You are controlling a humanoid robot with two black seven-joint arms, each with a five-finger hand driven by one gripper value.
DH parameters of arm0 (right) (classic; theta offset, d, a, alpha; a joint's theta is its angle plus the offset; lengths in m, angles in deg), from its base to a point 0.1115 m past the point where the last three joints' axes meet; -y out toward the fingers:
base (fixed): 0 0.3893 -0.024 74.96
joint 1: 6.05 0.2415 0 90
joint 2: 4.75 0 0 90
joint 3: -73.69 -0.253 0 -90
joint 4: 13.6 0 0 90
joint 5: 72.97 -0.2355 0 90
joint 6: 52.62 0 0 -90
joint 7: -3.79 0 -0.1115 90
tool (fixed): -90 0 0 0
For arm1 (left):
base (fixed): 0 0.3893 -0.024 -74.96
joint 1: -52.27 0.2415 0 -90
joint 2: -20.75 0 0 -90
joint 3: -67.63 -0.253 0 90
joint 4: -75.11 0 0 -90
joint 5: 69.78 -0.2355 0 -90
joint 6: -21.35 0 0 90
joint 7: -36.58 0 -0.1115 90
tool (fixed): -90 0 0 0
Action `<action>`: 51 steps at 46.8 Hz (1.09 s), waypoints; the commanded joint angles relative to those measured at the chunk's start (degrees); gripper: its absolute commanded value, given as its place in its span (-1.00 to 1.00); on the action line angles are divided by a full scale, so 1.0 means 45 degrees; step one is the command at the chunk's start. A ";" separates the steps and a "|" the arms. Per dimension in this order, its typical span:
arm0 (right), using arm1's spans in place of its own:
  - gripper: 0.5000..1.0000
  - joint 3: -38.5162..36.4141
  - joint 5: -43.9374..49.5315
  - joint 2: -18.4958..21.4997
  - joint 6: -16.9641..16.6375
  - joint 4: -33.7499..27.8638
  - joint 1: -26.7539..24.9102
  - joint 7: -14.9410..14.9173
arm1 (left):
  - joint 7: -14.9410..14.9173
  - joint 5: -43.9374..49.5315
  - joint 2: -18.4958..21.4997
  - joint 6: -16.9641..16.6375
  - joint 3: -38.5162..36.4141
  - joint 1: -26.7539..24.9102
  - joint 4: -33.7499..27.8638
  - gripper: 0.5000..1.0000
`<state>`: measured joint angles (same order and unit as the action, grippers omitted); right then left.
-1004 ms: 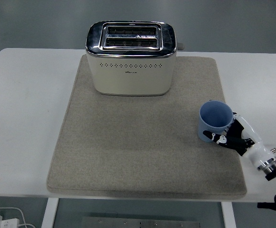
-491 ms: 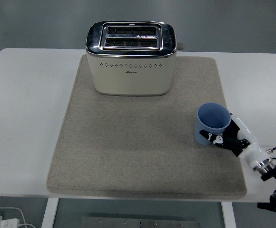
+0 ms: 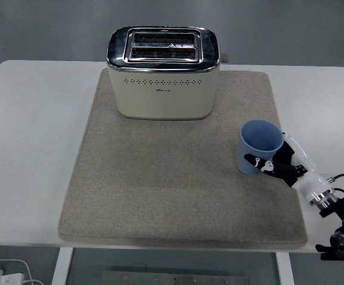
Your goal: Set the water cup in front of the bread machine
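- Reaching in from the near right corner, the right hand (image 3: 283, 167) is wrapping its fingers (image 3: 256, 161) around the near right side of the water cup (image 3: 259, 147); they are grasping it, not hanging loose.
- The left arm is not showing anywhere in the head view.
- The water cup is sitting at the right side of the grey mat (image 3: 178, 184), close to its right edge, and is leaning a little to the right, so it is probably being carried rather than resting flat, though its base is hidden behind its own wall.
- Judging by this, the transport step is in hand: the cup is gripped but is not yet at its goal.
- The open stretch of mat in the middle is lying between cup and target.
- Farthest off, the bread machine (image 3: 163, 72) is standing on the grey mat, at its far edge; the next move is calling for a shift left and slightly farther, then setting the cup down upright, clear of the machine's front.
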<state>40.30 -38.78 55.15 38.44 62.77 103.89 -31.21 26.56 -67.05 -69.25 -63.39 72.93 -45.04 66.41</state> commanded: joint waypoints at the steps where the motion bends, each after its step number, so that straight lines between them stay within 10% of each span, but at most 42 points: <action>1: -0.54 0.0077 0.0020 0.0164 0.0078 0.0002 0.0117 0.0000 | 0.0001 -0.0001 0.0000 0.0003 -0.0005 0.0002 0.0000 1.00; 51: -0.52 0.2401 -0.0136 0.3171 0.1309 -0.1579 0.3281 0.0000 | 0.0001 -0.0001 0.0000 0.0003 -0.0005 0.0002 -0.0020 1.00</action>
<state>50.70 -39.37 67.82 44.03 56.72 117.74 -31.21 26.52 -67.06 -69.25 -63.35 72.92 -45.03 66.36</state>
